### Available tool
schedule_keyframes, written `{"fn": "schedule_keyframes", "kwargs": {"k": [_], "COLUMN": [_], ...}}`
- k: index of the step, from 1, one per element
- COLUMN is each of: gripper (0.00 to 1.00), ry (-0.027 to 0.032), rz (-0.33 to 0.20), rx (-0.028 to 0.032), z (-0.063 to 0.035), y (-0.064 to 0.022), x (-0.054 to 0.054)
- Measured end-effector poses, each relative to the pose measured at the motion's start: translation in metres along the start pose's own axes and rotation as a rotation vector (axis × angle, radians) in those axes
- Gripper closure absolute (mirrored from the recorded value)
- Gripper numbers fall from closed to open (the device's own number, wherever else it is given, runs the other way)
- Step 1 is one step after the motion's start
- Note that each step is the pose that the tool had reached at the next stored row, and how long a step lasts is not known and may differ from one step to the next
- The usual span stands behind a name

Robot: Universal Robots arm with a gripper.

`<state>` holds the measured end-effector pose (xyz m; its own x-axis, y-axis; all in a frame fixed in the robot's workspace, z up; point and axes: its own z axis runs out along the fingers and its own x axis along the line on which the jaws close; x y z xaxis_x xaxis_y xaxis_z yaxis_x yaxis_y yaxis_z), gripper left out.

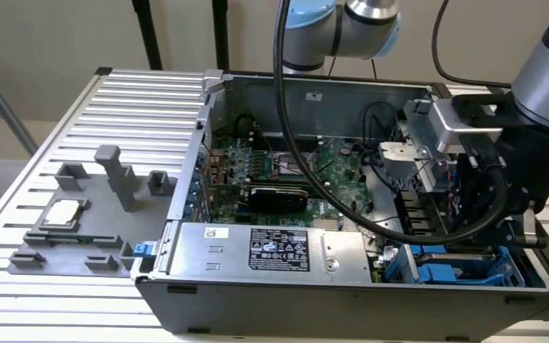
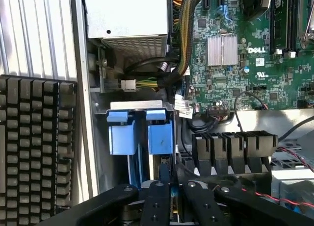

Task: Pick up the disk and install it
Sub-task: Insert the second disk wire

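My gripper (image 2: 171, 186) reaches down into the open computer case (image 1: 351, 304), at the corner on the exterior view's right. Its two black fingers (image 2: 156, 196) stand close together. A thin blue-edged slab, the disk (image 2: 165, 171), sits edge-on between them. Most of the disk is hidden by the fingers. Just beyond the fingertips is the blue drive cage (image 2: 140, 138) with two blue tabs on top. In the exterior view the cage (image 1: 456, 273) lies under the arm's wrist (image 1: 503, 164).
Beside the cage are a silver power supply (image 1: 255, 246), black cable bundles (image 2: 184, 44) and the green motherboard (image 1: 289, 175). A black keyboard (image 2: 34, 152) lies outside the case wall. On the exterior view's left, a grey fixture (image 1: 74, 229) carries a square silver chip (image 1: 62, 212).
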<state>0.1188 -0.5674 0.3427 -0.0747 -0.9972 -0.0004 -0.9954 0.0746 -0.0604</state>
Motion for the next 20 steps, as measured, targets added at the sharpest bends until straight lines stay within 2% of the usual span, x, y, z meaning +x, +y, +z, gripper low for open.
{"fn": "schedule_keyframes", "kwargs": {"k": [7,12,14,15,20], "gripper": [1.00,1.00,1.00,0.00,0.00], "ry": [-0.0033,-0.0043,-0.0051,-0.0056,-0.0053], "rz": [-0.011,-0.018,-0.019,-0.020,-0.020], "rx": [0.0205,0.0307,0.0317,0.0318,0.0316], "z": [0.0041,0.0065,0.0068,0.0070,0.0021], "y": [0.0032,0.0049,0.0054,0.0056,0.0081], "x": [0.0003,0.0004,0.0004,0.0003,0.0008]}}
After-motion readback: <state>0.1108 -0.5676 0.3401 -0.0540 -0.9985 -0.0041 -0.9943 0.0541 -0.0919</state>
